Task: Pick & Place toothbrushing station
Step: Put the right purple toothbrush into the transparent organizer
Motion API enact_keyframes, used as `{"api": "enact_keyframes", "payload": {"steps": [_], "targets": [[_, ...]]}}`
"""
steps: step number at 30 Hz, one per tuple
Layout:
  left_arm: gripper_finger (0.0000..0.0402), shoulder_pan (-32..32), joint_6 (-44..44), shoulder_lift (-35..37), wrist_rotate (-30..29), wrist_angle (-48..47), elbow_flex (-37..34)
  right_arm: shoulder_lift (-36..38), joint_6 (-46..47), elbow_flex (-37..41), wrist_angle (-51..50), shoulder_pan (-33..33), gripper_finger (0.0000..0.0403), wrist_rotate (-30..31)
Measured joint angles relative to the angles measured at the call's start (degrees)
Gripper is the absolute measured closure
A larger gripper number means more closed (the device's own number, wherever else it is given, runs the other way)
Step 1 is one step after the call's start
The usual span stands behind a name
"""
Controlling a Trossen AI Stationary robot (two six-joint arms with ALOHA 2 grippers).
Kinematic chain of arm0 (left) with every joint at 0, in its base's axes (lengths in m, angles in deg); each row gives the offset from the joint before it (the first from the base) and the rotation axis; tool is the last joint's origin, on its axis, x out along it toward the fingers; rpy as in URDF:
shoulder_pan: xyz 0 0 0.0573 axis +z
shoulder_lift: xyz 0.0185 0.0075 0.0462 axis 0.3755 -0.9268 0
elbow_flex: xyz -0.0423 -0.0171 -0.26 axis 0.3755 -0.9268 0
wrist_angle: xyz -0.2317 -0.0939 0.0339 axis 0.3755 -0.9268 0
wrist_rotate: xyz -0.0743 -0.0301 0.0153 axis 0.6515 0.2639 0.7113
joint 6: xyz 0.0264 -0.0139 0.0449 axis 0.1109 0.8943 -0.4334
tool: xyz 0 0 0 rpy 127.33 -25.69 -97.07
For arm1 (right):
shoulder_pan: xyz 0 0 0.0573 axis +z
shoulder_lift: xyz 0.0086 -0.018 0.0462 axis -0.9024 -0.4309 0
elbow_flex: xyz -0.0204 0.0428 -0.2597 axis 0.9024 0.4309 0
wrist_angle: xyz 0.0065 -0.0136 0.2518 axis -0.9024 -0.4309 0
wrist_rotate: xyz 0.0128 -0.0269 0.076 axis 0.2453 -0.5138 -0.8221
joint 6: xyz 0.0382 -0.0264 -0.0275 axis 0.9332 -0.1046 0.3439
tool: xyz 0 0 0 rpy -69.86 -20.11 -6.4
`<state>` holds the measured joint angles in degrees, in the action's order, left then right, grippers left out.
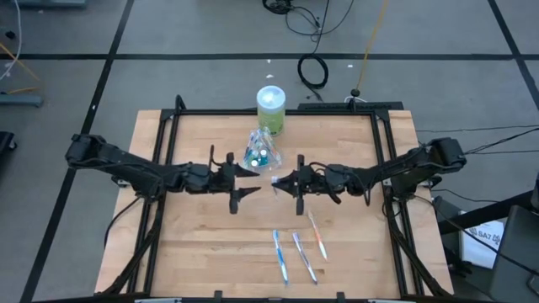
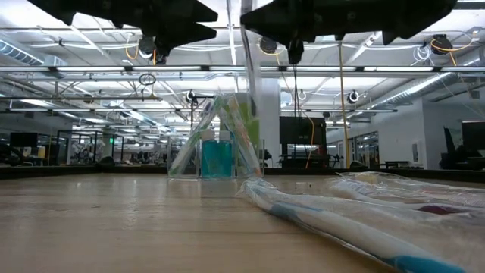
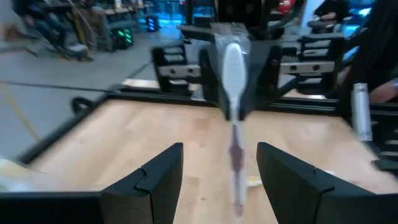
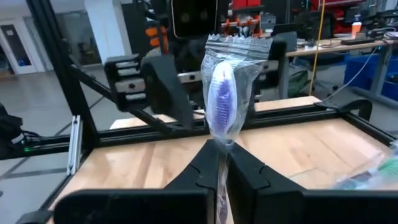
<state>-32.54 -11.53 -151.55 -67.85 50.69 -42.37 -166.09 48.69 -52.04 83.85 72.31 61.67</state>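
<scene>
A wrapped brush (image 4: 222,99) is held upright by the right gripper (image 1: 288,183), whose fingers are clenched on its handle, above the table (image 1: 202,252) near the middle. In the right wrist view the brush head is seen inside clear wrapping, sticking up past the closed fingertips (image 4: 205,174). In the left wrist view the same brush (image 3: 234,93) is seen hanging straight ahead, gripped by the right arm.

The left gripper (image 1: 240,181) is placed facing the right one, just apart from it, with its fingers (image 3: 152,180) spread and nothing between them.

The cup (image 1: 258,151) is found at the table's back-middle, just behind the two grippers, with brushes leaning in it and white-capped teal bottles standing inside. A green container (image 1: 271,109) with a pale lid is set right behind the cup, near the back edge.

Three wrapped brushes (image 1: 296,252) are laid side by side on the front part of the table, well apart from the cup. In the low view they are seen close to the camera in crinkled wrapping (image 2: 356,220), with both arms overhead.
</scene>
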Motion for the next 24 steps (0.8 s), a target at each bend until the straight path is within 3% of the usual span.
{"api": "enact_keyframes", "payload": {"steps": [4,12,18,24], "targets": [[0.019,0.69,2.97,-1.71,3.94,-0.21,0.0,-1.52,0.43,-1.96,0.14,0.0,0.0397,-0.04],[0.019,2.54,4.98,-3.99,4.28,4.99,-0.02,-1.65,0.54,-3.06,-0.8,0.0,0.0397,-0.02],[0.019,5.48,9.37,-4.29,12.23,9.08,-0.02,-1.61,0.28,-3.05,-1.02,0.0,0.0397,0.01],[0.019,6.02,9.47,-5.33,12.69,9.76,0.0,-1.59,-0.49,-3.01,-0.45,-0.13,0.0397,0.03]]}}
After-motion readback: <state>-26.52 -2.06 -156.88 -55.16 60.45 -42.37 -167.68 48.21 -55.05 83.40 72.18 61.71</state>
